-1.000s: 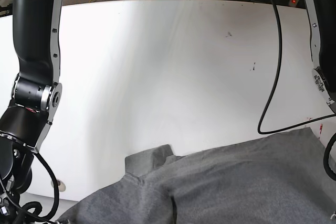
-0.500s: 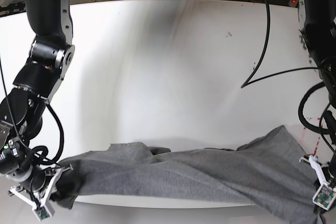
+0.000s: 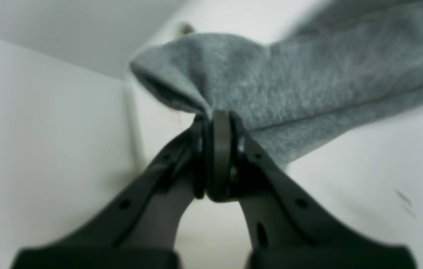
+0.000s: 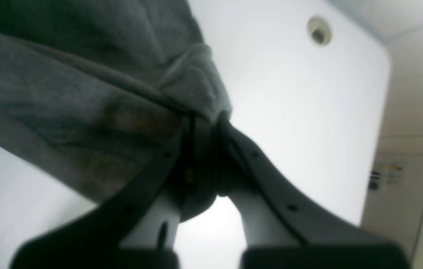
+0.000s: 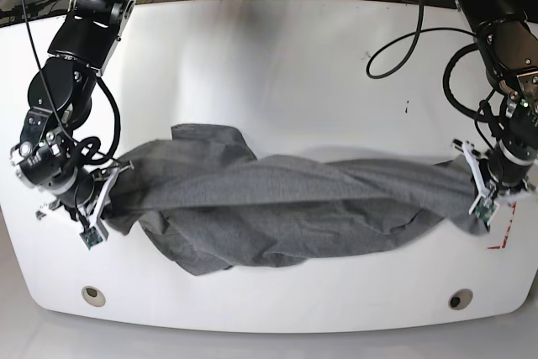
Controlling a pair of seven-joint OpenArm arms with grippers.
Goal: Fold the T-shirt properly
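The T-shirt [image 5: 286, 208] hangs stretched in a long, twisted band between the two tools, bunched and creased along its length, with a loose flap sagging onto the worktop [image 5: 277, 65] nearer the right tool and another fold rising just above that. Its heather-grey cloth shows close up in both wrist views, though softly blurred.

The right tool [image 5: 94, 199], at the left of the base view, is clamped shut on one end of the T-shirt [image 4: 84, 93]; in the right wrist view the right tool [image 4: 204, 123] has its jaws pressed together with a gathered wad of fabric pinched between them and spilling away to one side.

The left tool [image 5: 486, 187], at the right of the base view, is likewise closed tight on the opposite end; in its wrist view the left tool [image 3: 217, 116] nips a folded corner of the T-shirt [image 3: 271, 74], the rest trailing off beyond the tips.

Two round holes [image 5: 93, 294] sit in the worktop's near edge, one below each tool. A black cable [image 5: 403, 44] loops above the left tool.
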